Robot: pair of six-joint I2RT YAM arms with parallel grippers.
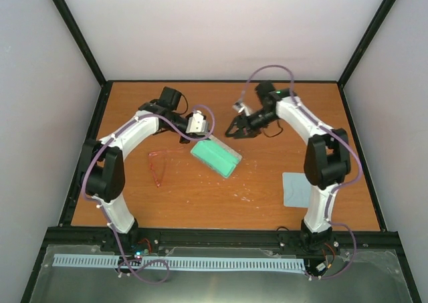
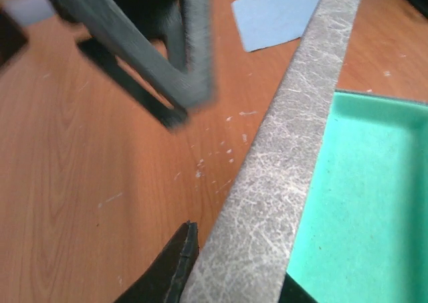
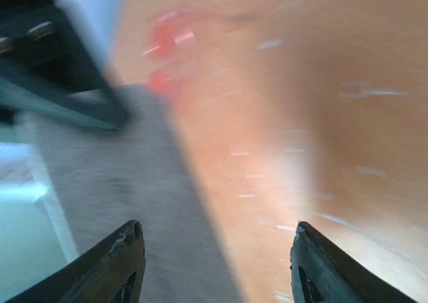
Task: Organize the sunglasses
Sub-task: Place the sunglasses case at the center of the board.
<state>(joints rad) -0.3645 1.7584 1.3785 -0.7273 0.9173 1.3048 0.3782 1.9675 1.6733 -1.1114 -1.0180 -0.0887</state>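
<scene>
The sunglasses [image 1: 159,164] lie loose on the wooden surface [image 1: 200,199], just left of the open case [image 1: 216,157] and apart from it, with nothing touching them. The case is held up in the air over mid-surface with its green lining facing up. The light blue cloth [image 1: 296,189] lies well off to the right, near the right arm.

The step in hand looks like securing the case, not yet picking up the glasses. In the left wrist view the case's grey wall runs between the left fingers [image 2: 177,263]. One dark tip sits against the outer face and a sliver of the other shows on the lined side, so they appear to be pinched onto that wall.

The right fingers [image 3: 120,263] stand well apart with nothing between them. They hang near the far side of the case. Their own view is smeared, showing grey case material on one side and a red blur of the glasses beyond.

With the case held steady, the next move seems to fall to the free right fingers. They would have to cross over the case to the glasses, close gently on the thin frame and lay it in the lining. Whether the slim arms are folded is too small to tell, and that will decide whether the glasses fit as they lie.
</scene>
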